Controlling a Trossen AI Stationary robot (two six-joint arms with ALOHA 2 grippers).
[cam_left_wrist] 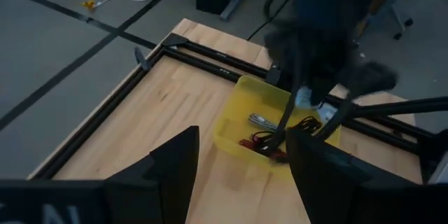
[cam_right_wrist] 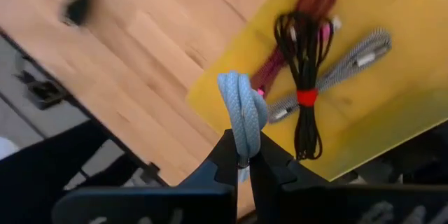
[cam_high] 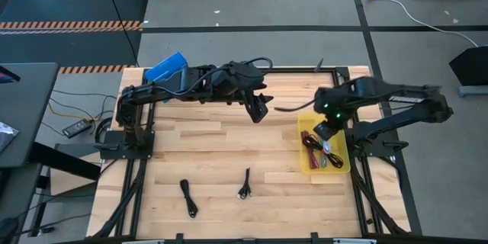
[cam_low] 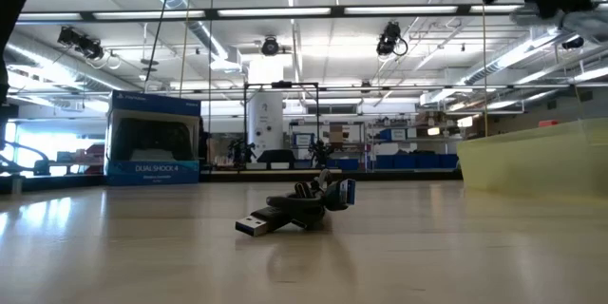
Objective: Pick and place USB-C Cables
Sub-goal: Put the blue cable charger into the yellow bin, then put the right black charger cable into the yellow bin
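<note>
Pale blue-white cable [cam_right_wrist: 242, 108] right up close, pinched tight in the right gripper [cam_right_wrist: 243, 159] jaws, dangling over the inside of the yellow bin [cam_right_wrist: 392, 98]. Down in the bin already: black cable [cam_right_wrist: 303, 77] with a red tie, maroon one [cam_right_wrist: 308, 7] and silver-grey one [cam_right_wrist: 350, 59] underneath, all touching. Out on the counter [cam_high: 213, 160], two more black cables, one [cam_high: 188, 198] toward the left and one [cam_high: 245, 185] near the middle, well apart from the bin. Left gripper [cam_high: 258, 110] hanging above the counter's middle, jaws spread wide, holding nothing.

Bundle sits over the bin's inside, not the rim, so letting go now could probably drop it straight into the bin. Biggest worry: a loop might snag on a jaw when opening.
</note>
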